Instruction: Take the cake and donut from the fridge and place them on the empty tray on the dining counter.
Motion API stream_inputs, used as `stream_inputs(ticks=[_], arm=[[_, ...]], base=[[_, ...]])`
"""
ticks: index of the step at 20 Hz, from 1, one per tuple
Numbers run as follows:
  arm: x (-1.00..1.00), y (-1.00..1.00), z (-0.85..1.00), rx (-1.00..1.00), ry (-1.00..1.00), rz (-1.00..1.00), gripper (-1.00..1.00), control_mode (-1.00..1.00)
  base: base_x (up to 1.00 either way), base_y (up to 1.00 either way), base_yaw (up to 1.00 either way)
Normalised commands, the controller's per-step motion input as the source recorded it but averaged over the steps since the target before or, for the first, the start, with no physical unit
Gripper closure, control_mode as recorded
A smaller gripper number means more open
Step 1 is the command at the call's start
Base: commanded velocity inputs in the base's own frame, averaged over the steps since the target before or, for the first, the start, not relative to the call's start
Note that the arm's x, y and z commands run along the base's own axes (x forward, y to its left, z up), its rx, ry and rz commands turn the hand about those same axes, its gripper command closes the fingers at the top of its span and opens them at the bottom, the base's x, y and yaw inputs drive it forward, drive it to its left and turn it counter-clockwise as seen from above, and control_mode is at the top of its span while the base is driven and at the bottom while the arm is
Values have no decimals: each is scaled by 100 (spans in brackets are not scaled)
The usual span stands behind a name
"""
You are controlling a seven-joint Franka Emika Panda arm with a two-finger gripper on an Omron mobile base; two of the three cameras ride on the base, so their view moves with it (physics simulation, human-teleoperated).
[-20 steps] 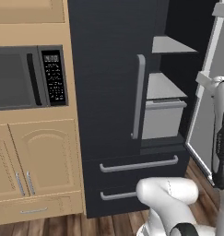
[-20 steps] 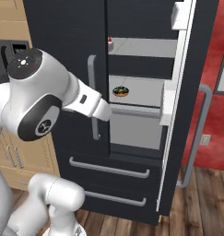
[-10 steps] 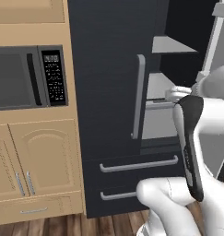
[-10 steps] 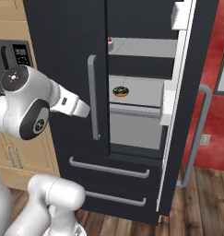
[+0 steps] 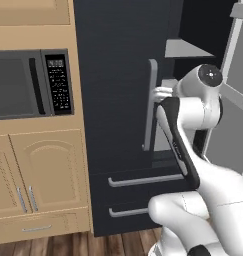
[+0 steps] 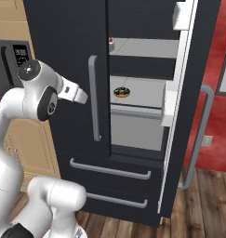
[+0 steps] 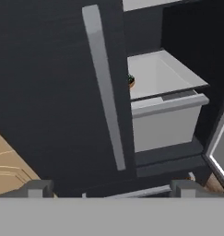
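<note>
Chocolate-glazed and ring-shaped, the donut (image 6: 121,92) lies on a pale grey shelf (image 6: 142,90) inside the fridge (image 6: 68,56), just past the edge of the shut left door; in the hand view a sliver of it (image 7: 130,81) peeks out beside that door's edge. One shelf up, the cake (image 6: 111,44) shows as a tiny white piece with a red top, tucked close to the same door edge. Below the donut's shelf sits a boxy light grey drawer (image 7: 166,122) with a raised grey handle bar along its top edge. The fridge itself is matte black, its left door carrying a long grey bar handle (image 6: 93,97), and its right door (image 6: 182,116) is swung wide open.

The gripper (image 7: 111,188) is in front of the closed left door, well apart from both sweets, its fingers (image 7: 38,188) spread wide and empty. This looks like the approach to the left door's handle: nothing is collected yet. The next move likely calls for carrying the hand to the left door's long grey bar handle, then closing the fingers on it. Beside the fridge stand tan wooden cabinets (image 5: 38,180) and a dark microwave (image 5: 28,82).
</note>
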Motion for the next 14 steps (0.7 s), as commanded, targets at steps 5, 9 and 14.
stream_inputs(ticks=[5,9,14], arm=[[68,11,-21,0,0,16,-100,-100],[42,0,-11,0,0,11,-100,-100],[28,0,-10,-4,-1,0,-100,-100]], base=[[0,0,0],[0,0,0],[0,0,0]])
